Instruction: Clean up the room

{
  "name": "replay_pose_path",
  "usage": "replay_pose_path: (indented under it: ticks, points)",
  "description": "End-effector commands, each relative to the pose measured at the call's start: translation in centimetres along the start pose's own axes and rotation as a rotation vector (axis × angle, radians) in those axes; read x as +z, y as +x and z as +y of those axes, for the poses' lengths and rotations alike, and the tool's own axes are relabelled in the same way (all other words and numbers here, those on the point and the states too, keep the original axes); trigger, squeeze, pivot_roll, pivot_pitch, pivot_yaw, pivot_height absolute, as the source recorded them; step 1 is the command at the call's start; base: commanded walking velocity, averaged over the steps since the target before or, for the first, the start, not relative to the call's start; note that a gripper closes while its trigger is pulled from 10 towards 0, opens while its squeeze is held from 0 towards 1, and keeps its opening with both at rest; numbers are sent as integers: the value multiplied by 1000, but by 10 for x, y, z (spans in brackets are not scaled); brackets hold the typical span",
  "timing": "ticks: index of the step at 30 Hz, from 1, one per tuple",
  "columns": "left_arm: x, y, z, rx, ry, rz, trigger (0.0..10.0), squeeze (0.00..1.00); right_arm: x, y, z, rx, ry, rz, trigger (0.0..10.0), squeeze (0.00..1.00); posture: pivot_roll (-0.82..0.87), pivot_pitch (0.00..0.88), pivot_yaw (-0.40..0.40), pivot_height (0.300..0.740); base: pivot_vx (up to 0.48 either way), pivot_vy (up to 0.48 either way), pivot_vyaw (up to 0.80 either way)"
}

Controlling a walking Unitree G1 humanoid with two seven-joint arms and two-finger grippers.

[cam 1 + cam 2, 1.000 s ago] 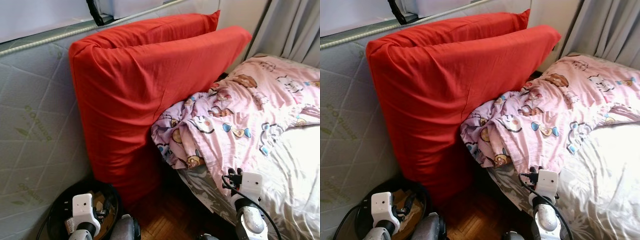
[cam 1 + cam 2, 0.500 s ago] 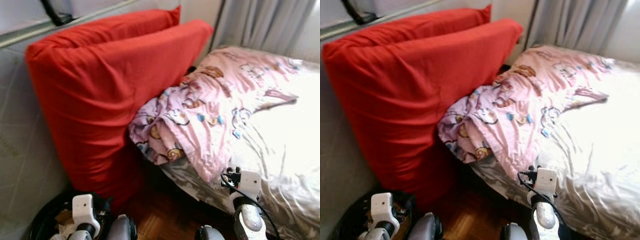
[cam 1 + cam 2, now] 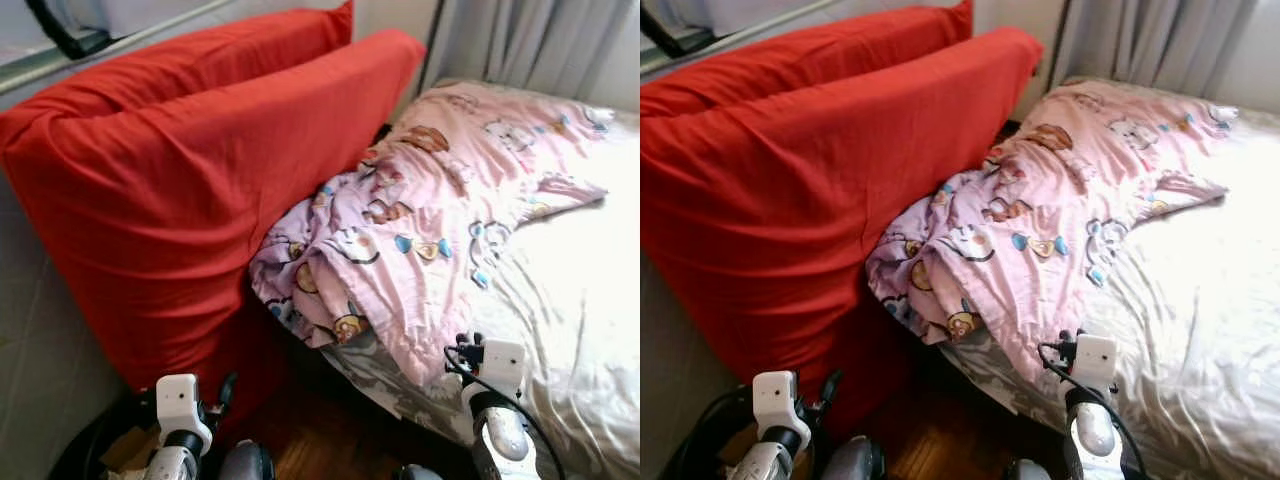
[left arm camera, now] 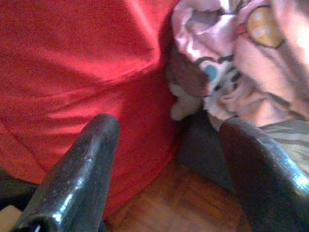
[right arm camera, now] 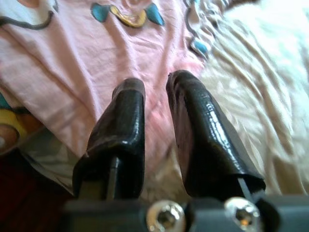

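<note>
Two big red cushions (image 3: 200, 180) lean upright against a grey mattress (image 3: 25, 340) at the left. A crumpled pink cartoon-print blanket (image 3: 430, 210) lies on the bed, its bunched end pressed against the cushions. My left gripper (image 4: 169, 123) hangs low and open, pointing at the gap between cushion and bed, where a small pale soft thing (image 4: 186, 104) peeks from under the blanket. My right gripper (image 5: 154, 83) is slightly open with nothing in it, just above the blanket's edge near the bed's front side.
A pale satin sheet (image 3: 585, 290) covers the bed at the right. Grey curtains (image 3: 530, 40) hang behind it. A black bin (image 3: 95, 455) with cardboard scraps stands by my left wrist (image 3: 178, 400). Wooden floor (image 3: 330, 445) shows between bin and bed.
The whole picture has shifted: the camera turned right toward the bed, so more sheet and less mattress show. Both arms keep their low pose. Nothing in the room has moved.
</note>
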State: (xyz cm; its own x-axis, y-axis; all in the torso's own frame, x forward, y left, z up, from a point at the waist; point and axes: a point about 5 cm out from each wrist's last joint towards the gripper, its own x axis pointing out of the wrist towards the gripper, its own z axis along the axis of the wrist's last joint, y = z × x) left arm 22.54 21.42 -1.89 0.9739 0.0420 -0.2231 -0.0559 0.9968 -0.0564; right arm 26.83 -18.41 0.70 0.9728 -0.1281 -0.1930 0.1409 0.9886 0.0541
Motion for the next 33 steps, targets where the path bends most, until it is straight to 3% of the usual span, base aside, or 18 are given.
replay_pose_path:
  ticks: [1, 22, 27, 33]
  points:
    - [-1, -1, -2, -4, 8, -3, 10000, 0, -5, -3, -1, 5, -1, 21, 10000, 0, -52, 74, -1, 616, 289, 0, 0]
    - [24, -4, -25, -25, 13, -105, 10000, 0, -11, -4, 9, 117, -34, 64, 10000, 0, -61, 83, -2, 616, 287, 0, 0]
    - [29, -6, -28, -30, 13, -117, 10000, 0, -12, -5, 10, 123, -31, 61, 10000, 0, -61, 85, -3, 616, 286, 0, 787]
    - [30, -10, -27, -28, 12, -103, 10000, 0, -15, -6, 10, 122, 4, 79, 10000, 0, -62, 91, 0, 616, 135, 0, 0]
